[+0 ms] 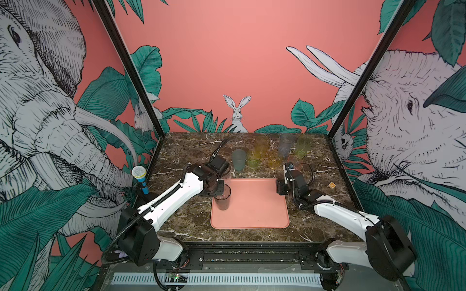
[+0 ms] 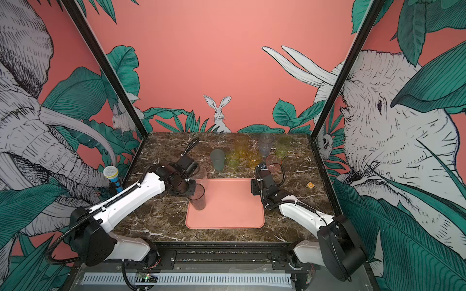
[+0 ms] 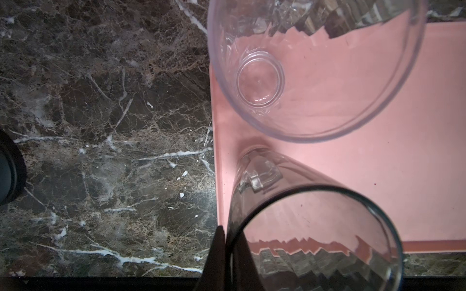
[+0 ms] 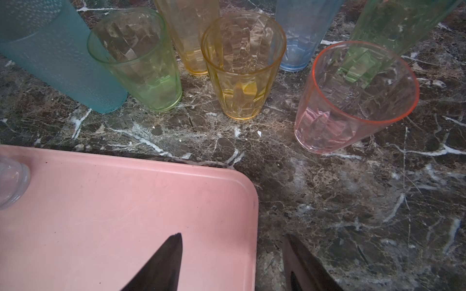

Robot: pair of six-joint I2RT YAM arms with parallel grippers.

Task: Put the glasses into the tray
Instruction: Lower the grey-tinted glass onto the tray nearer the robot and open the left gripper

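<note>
The salmon-pink tray [image 1: 254, 204] [image 2: 227, 204] lies mid-table. A clear glass [image 1: 226, 176] [image 3: 259, 80] stands upright in its far left corner. Just nearer along the tray's left edge is a smoky dark glass [image 1: 222, 199] [image 3: 262, 173], and my left gripper [image 1: 219, 192] [image 3: 228, 233] is shut on its rim wall, one finger inside and one outside. My right gripper [image 1: 281, 188] [image 4: 234, 236] hovers open and empty over the tray's far right corner. Several glasses stand behind the tray: frosted teal [image 1: 238, 160], yellow-green [image 4: 141, 63], amber [image 4: 242, 68] and pink [image 4: 353, 100].
Taller amber [image 1: 261, 144], grey-lilac [image 1: 286, 146] and green [image 1: 302, 146] glasses stand in the back row. A small orange cube [image 1: 331, 185] lies on the marble at the right. A toy microphone [image 1: 140, 176] stands off the table's left edge.
</note>
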